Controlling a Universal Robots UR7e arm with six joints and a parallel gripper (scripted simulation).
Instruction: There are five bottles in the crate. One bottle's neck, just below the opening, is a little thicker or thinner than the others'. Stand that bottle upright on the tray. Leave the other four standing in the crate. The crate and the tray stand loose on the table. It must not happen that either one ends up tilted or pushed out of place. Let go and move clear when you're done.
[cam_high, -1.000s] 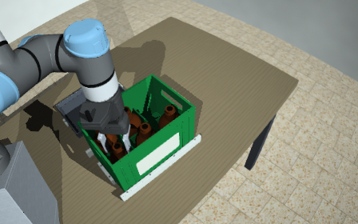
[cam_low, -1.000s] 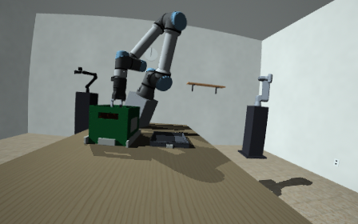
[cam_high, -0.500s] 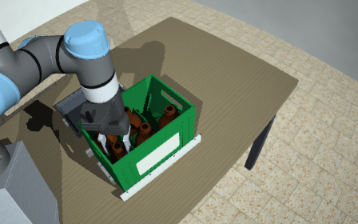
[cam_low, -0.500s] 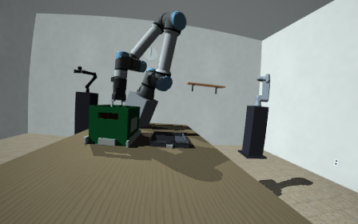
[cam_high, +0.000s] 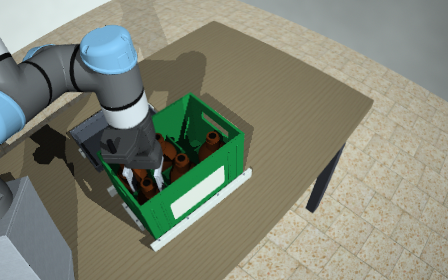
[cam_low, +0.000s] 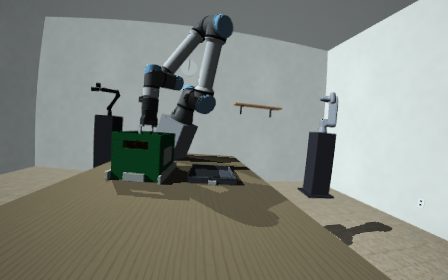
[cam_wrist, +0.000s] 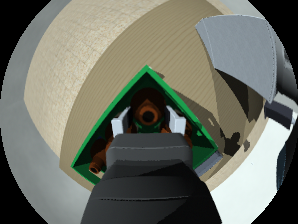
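The green crate (cam_high: 162, 220) (cam_low: 120, 162) (cam_wrist: 109, 117) stands on the table with brown bottles inside. My gripper (cam_high: 145, 185) (cam_low: 146, 129) (cam_wrist: 148, 112) is open and points down into the crate. Its fingers stand on both sides of one bottle's neck (cam_high: 146, 183) (cam_wrist: 148, 116), and I see no clear contact. Another bottle (cam_high: 180, 162) is near the middle of the long labelled wall, and one (cam_high: 212, 139) is near the far corner. Others are partly hidden by the gripper. I cannot tell which neck differs. The dark tray (cam_high: 90, 141) (cam_low: 212, 174) (cam_wrist: 210, 164) has no bottle visible on it.
White strips (cam_high: 200, 213) (cam_low: 133, 177) lie along the crate's base. The tray is close beside the crate, partly behind the arm in the top view. The grey robot pedestal (cam_high: 37, 225) (cam_wrist: 240, 50) stands near the tray side. Crate walls rise around the fingers.
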